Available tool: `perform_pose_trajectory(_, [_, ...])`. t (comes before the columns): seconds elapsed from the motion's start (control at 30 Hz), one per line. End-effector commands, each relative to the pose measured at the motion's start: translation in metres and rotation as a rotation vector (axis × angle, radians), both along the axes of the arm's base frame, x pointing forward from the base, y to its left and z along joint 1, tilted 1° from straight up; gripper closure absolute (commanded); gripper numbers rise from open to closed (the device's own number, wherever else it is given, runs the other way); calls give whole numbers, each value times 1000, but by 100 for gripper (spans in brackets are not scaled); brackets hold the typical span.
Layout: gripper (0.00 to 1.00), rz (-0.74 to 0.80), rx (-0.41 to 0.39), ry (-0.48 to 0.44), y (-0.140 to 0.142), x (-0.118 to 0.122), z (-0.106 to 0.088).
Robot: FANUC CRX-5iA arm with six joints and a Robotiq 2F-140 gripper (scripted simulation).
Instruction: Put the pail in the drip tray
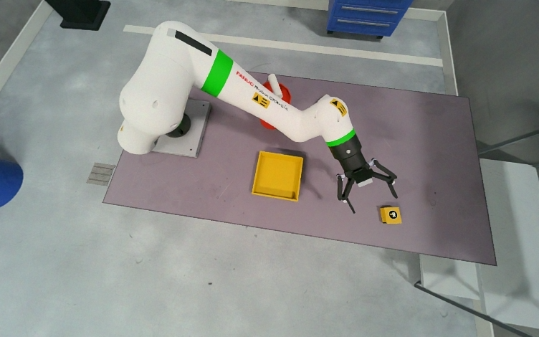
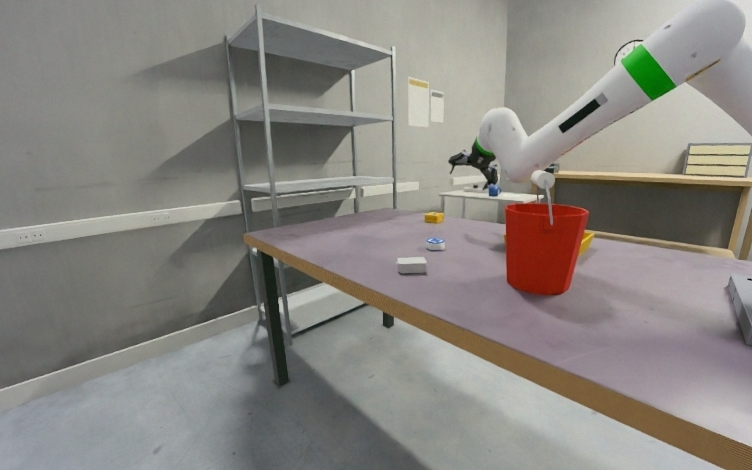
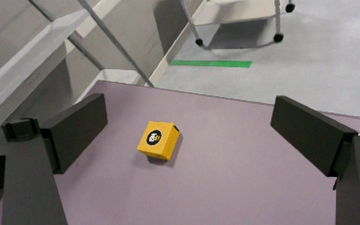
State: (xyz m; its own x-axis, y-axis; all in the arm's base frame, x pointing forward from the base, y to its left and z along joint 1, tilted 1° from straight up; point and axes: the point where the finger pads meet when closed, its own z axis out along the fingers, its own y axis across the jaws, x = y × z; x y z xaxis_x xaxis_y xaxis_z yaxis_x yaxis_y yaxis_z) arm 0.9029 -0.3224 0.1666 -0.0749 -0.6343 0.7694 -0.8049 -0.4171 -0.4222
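The red pail (image 1: 285, 95) (image 2: 540, 254) stands upright on the table, outside the tray, with its white handle grip (image 1: 274, 85) (image 2: 542, 178) raised above the rim. The arm hides part of the pail in the top view. The yellow drip tray (image 1: 278, 174) (image 2: 586, 241) lies flat and empty on the table; the pail hides most of it in the exterior view. My gripper (image 1: 374, 204) (image 2: 470, 178) (image 3: 190, 110) is wide open and empty. It hangs above the table, well away from the pail, on the far side of the tray from the robot base.
A yellow box (image 1: 390, 214) (image 2: 434, 217) (image 3: 160, 139) with a black round mark lies near my gripper. A white block (image 2: 411, 266) and a blue-and-white puck (image 2: 435, 244) lie on the table beyond the pail. Metal shelving (image 2: 318, 113) stands past the table's end.
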Motion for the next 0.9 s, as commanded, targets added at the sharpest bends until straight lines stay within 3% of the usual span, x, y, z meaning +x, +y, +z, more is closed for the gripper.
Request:
perform_pose_trajectory(0.0, [0,-2,-1,-3,0,0,3])
perform_pose_trajectory(0.07, [0,-17,0,-8,1,-3,13])
perform_pose_trajectory(0.17, [0,-76,12,-21,8,-19,46])
perform_pose_trajectory(0.37, [0,-139,41,-19,20,-42,76])
perform_pose_trajectory(0.5, [0,-158,56,-14,26,-51,84])
perform_pose_trajectory(0.57, [0,-192,88,2,39,-70,96])
perform_pose_trajectory(0.87, [0,-246,186,71,81,-117,109])
